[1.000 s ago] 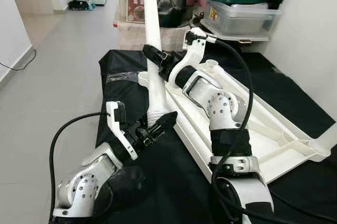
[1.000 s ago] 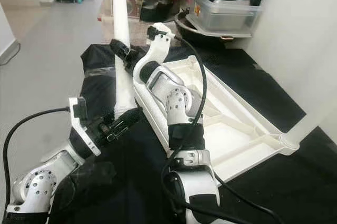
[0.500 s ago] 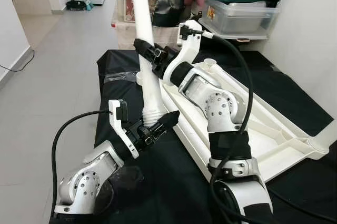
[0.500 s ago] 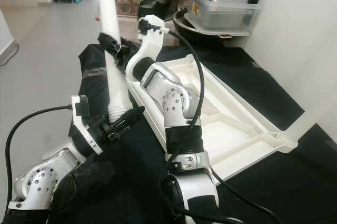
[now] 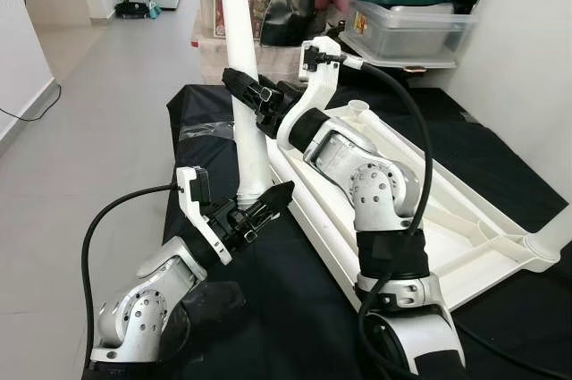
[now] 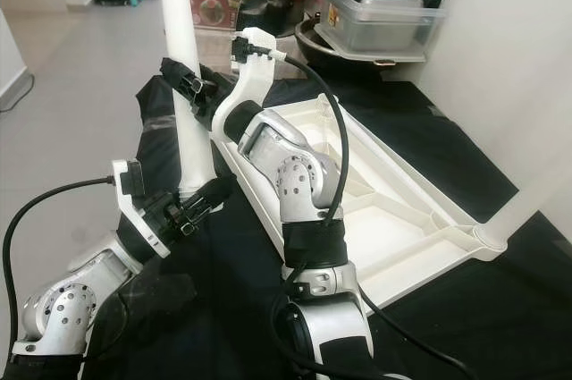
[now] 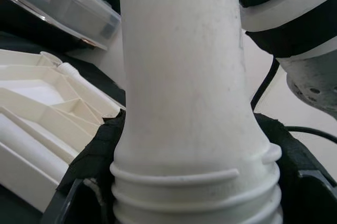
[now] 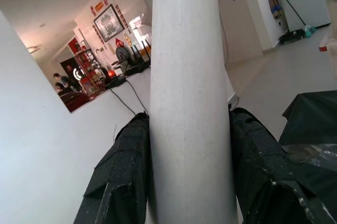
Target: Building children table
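Left arm bent at the elbow, its forearm rising toward 1 o'clock; left gripper (image 5: 261,206) clamped low on the white table leg (image 5: 243,85); right arm reaches forward toward 11 o'clock, right gripper (image 5: 243,87) pinching the leg higher up.

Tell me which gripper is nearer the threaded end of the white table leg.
Left. The left gripper clamps the white table leg right at its threaded end, near the black cloth. The right gripper grips the same leg higher up, about mid-shaft.
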### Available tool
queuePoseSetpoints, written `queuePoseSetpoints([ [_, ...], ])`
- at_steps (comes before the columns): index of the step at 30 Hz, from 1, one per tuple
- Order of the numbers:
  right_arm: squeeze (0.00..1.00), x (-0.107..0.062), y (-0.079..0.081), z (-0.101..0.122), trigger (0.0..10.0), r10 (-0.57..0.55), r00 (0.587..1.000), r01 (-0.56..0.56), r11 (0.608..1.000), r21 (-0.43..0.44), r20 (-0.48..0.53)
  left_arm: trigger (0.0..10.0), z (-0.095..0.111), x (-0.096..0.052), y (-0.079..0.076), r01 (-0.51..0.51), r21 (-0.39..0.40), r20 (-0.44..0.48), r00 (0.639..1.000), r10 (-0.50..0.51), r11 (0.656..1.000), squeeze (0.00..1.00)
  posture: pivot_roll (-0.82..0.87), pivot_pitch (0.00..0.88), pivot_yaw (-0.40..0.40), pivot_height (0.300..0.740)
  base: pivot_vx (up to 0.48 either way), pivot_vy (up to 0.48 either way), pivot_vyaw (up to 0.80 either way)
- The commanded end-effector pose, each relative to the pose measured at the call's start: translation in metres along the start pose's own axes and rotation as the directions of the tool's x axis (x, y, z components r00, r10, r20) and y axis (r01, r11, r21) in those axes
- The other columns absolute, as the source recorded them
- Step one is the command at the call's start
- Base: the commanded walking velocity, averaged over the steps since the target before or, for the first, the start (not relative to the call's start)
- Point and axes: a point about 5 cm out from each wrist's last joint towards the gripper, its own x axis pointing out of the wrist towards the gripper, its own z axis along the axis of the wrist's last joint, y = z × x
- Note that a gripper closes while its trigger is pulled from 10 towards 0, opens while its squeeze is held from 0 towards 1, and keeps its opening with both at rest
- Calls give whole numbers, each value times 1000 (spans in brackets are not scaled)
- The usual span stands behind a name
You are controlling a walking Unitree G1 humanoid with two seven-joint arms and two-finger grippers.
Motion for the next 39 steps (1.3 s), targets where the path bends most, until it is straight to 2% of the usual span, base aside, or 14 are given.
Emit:
queuePoseSetpoints([
  [1,0,0,4,-4,0,17,1000,-17,1000,25,-1,0,-6,2,-3,13,35,-50,999,-12,999,0,53,0,-96,740,0,0,0],
  [2,0,0,4,-4,0,17,1000,-17,1000,25,-1,0,-6,2,-3,13,35,-50,999,-12,999,0,53,0,-96,740,0,0,0],
  [3,0,0,2,-4,10000,2,1000,-2,1000,25,1,7137,-7,1,-2,7,79,-85,996,0,997,0,58,0,-96,740,0,0,0],
  [4,0,-1,1,-4,10000,-10,1000,10,1000,26,1,7137,-8,1,-2,9,102,-103,995,1,995,0,58,0,-96,740,0,0,0],
  [5,1000,-2,-1,-4,10000,-20,1000,20,999,33,2,10000,-9,0,-3,18,124,-123,992,-3,992,0,58,0,-96,740,0,0,0],
  [12,1000,-8,-3,-10,10000,48,994,-44,998,47,-94,10000,-22,-22,-5,120,262,-341,940,-25,958,0,70,0,-95,740,0,0,0],
  [16,1000,-11,-3,-15,10000,75,986,-68,997,46,-151,10000,-24,-31,-5,159,294,-400,916,-29,942,0,76,0,-98,740,0,0,0],
  [17,0,-11,-4,-17,10000,73,983,-62,996,69,-166,10000,-25,-34,-4,172,310,-423,906,-26,935,0,79,0,-98,740,0,0,0],
  [19,0,-14,-7,-26,10000,91,972,-65,990,124,-217,10000,-27,-43,-2,207,359,-482,876,-9,910,0,81,0,-98,740,0,0,0],
  [25,0,-17,-7,-35,10000,108,961,-73,987,144,-253,10000,-25,-47,-1,230,374,-506,863,-10,898,0,86,0,-97,740,0,0,0],
  [26,0,-20,-7,-38,6000,112,958,-74,986,151,-263,10000,-25,-48,-1,239,378,-514,858,-12,894,0,86,0,-97,740,0,0,0],
  [27,0,-21,-8,-40,6000,117,955,-76,985,157,-272,10000,-25,-49,-1,247,383,-522,853,-13,890,0,86,0,-95,740,0,0,0],
  [28,0,-23,-8,-41,0,119,954,-77,984,158,-275,10000,-25,-49,-2,254,380,-526,850,-18,889,0,85,0,-94,740,0,0,0],
  [39,0,-27,-12,-37,0,88,967,-68,993,93,-237,10000,-26,-50,-3,275,359,-537,842,-44,892,0,82,0,-84,740,0,0,0],
])
